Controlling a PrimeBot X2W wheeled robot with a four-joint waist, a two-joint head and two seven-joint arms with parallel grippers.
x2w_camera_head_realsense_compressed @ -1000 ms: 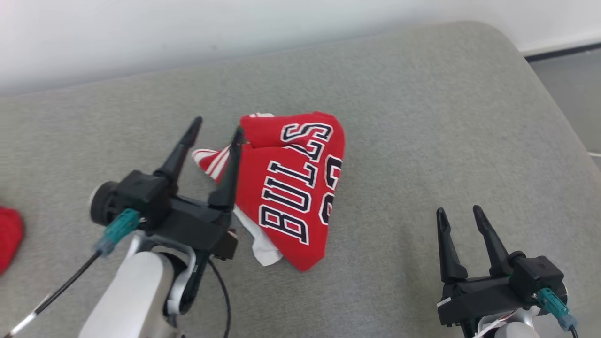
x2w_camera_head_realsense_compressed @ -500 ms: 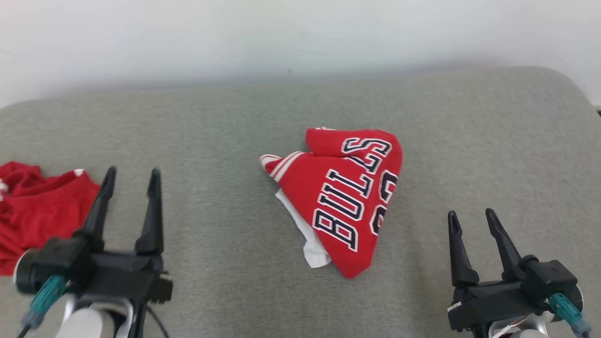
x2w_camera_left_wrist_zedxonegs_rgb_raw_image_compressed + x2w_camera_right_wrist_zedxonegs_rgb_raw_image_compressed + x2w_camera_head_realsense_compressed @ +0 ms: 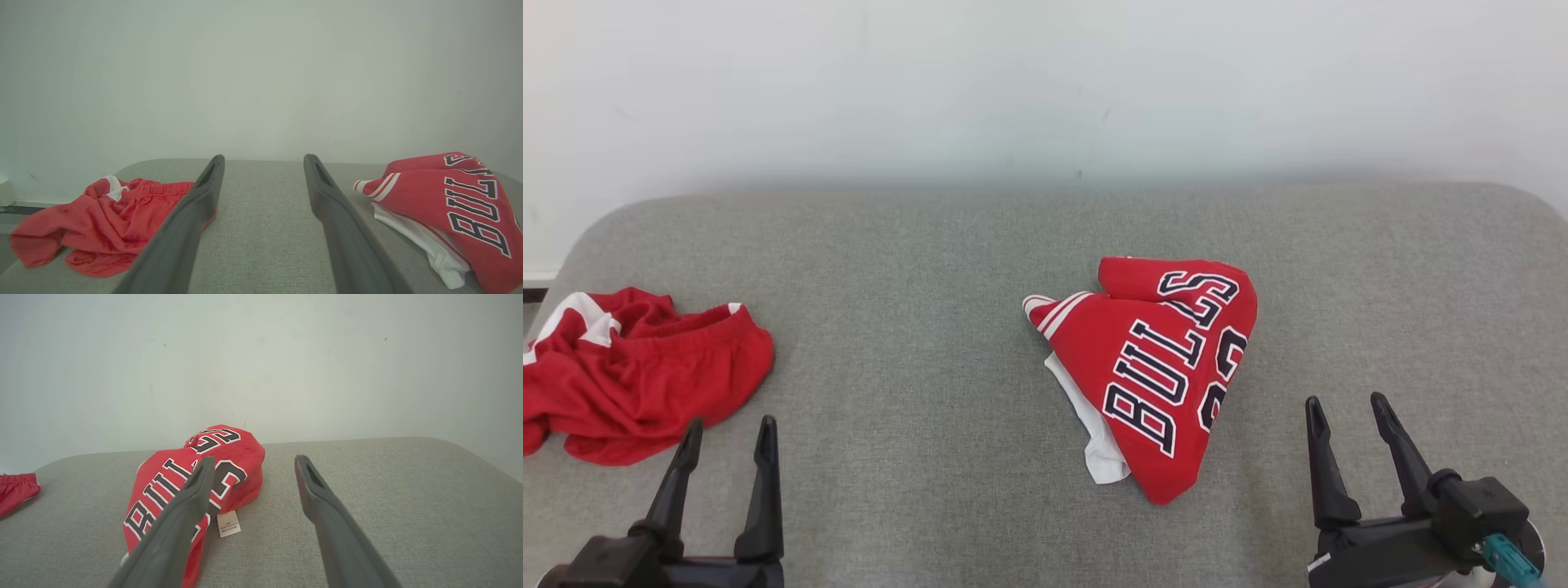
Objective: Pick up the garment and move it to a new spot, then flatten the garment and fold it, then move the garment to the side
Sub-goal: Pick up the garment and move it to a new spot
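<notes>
The garment (image 3: 1168, 367), a red jersey with black white-outlined lettering, lies folded in a compact bundle on the grey cushion, right of centre. A striped sleeve edge sticks out at its left and white fabric shows underneath. My left gripper (image 3: 730, 425) stands open at the lower left, well clear of the garment. At the lower right my right gripper (image 3: 1345, 400) is also open, a short way right of it. In the left wrist view the left gripper (image 3: 264, 157) has the garment (image 3: 441, 196) to its right. The right gripper (image 3: 255, 458) has the garment (image 3: 171, 473) and its white tag (image 3: 229, 524) to its left.
A crumpled pair of red shorts (image 3: 645, 376) lies at the cushion's left end, also seen as red shorts (image 3: 106, 220) beside my left fingers. The grey cushion (image 3: 931, 286) has rounded far corners and backs onto a white wall.
My left gripper has drawn back from the garment's striped sleeve to the lower left, still open. The head camera has swung, bringing the red shorts into view. The right gripper has shifted a little.
</notes>
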